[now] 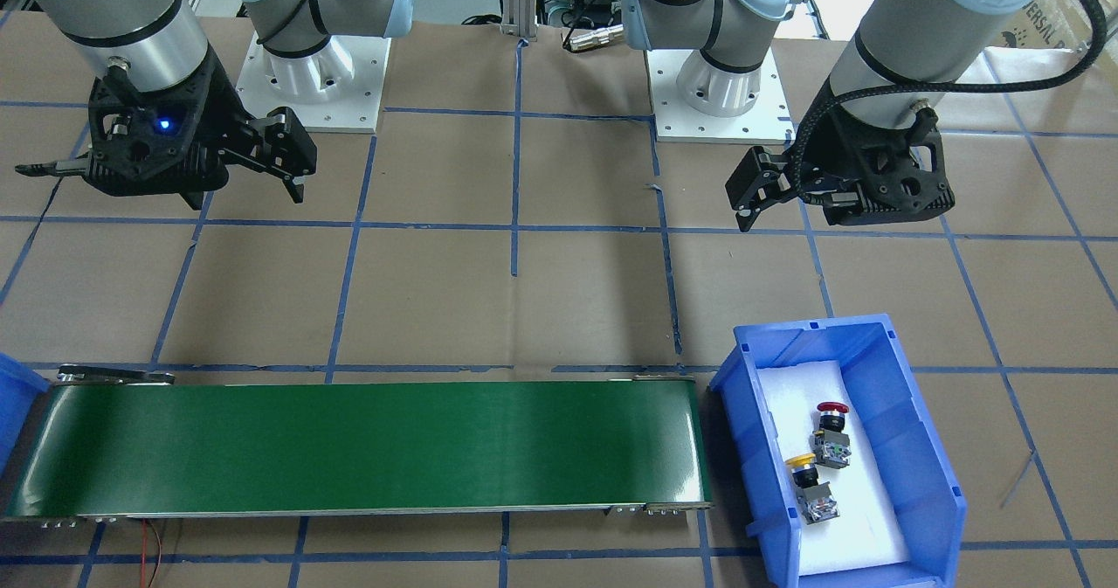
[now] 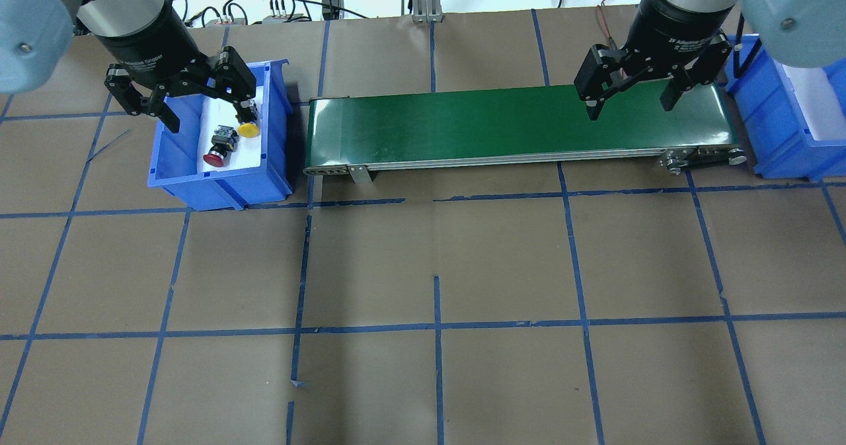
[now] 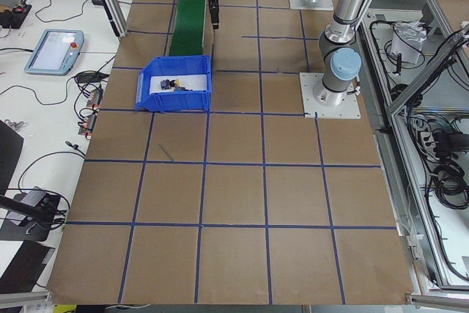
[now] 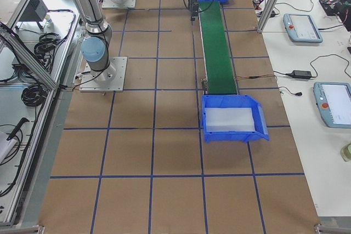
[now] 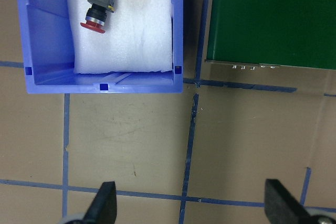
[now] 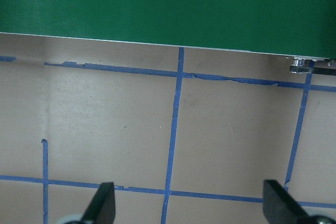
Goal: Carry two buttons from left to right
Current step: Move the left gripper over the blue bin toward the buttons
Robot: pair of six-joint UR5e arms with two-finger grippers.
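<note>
Buttons (image 1: pixel 829 435) lying parallel in bin (image 1: pixel 908 404), caps toward robot; left gripper (image 2: pixel 213 121) and right gripper (image 2: pixel 630 111) jaws apart.

The left arm (image 2: pixel 129 18) reaches forward and bends down at the wrist, so the left gripper (image 2: pixel 210 116) points straight down. Its two black fingers (image 5: pixel 104 205) are spread far apart, and there is nothing between them. The right arm (image 2: pixel 684 8) does the same on the other side. The right gripper (image 2: pixel 630 110) also points straight down, with its fingers (image 6: pixel 102 205) spread wide and nothing in them. Both grippers hang in the air and touch nothing. Both arms are silver, with light blue caps (image 2: pixel 33 28) at the joints.
</note>
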